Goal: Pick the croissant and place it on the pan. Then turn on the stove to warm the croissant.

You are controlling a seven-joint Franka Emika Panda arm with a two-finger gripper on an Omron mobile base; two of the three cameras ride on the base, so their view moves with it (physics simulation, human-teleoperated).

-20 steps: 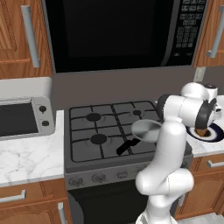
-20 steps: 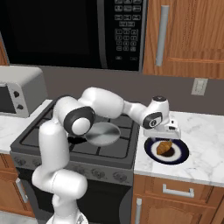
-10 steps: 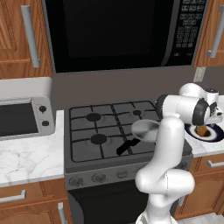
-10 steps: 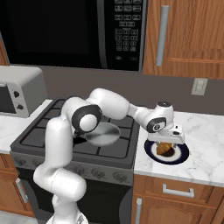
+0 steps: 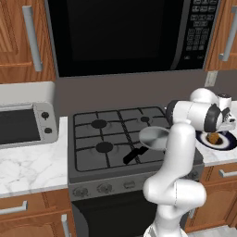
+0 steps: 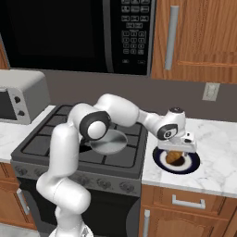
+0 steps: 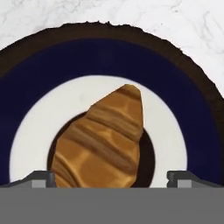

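Croissant on the blue plate, open jaws straddling it from above.

The croissant [image 7: 103, 142] lies in the middle of the dark blue plate [image 6: 192, 165] on the marble bench [image 6: 217, 152], just right of the stove [image 5: 92, 139]. The gripper [image 6: 178, 149] hangs directly over it, jaws spread wide, one finger tip [image 7: 41, 178] showing on each side of the pastry. The silver pan [image 6: 110, 142] sits on the stove's front right burner, black handle toward the front.

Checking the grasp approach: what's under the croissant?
The croissant lies on the dark blue plate, over its brown centre, on the marble counter. The centre beneath it is mostly covered.
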